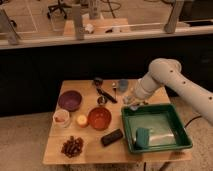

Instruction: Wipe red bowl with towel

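The red bowl (99, 118) sits near the middle of the wooden table (90, 152), glossy and orange-red. My gripper (131, 101) hangs at the end of the white arm, just past the green tray's far left corner and to the right of the bowl, a little beyond it. It is shut on the towel (132, 104), a small grey-blue bunch of cloth that hangs from the fingers above the table. Bowl and towel are apart.
A purple bowl (69, 100), a small white bowl (61, 118) and a yellow object (81, 120) lie left of the red bowl. A green tray (176, 144) holds a teal block (142, 137). There is also a black bar (111, 137), a dark cluster (73, 146), a blue cup (122, 85) and dark utensils (103, 92).
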Motion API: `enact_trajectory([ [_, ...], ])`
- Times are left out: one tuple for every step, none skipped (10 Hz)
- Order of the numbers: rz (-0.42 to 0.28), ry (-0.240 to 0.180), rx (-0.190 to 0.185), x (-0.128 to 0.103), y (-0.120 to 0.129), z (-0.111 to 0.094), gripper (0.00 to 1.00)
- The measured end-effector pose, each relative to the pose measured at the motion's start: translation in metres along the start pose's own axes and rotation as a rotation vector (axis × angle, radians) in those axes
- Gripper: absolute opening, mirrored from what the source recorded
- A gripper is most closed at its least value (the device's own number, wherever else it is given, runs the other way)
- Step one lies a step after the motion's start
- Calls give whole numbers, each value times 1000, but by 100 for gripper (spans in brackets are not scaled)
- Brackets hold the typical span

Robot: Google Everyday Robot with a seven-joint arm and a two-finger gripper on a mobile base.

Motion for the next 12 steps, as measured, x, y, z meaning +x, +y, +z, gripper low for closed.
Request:
enact_trajectory([
  [1,0,0,0,0,0,0],
  [1,0,0,1,0,0,0],
  [0,-1,0,0,0,0,0],
  [-20,4,2,-5,1,1,0],
  [-55,5,8,-14,1,0,0],
  [-96,1,11,-29,3,2,0],
  [-129,-3,10,-44,4,6,0],
  [-168,-6,4,-63,5,14,0],
  [-211,-3,-4,-86,6,25,0],
  [-236,5,-9,-100,6,34,0],
  [-269,18,-19,-117,6,49,0],
  [-290,28,-31,-127,5,61,0],
])
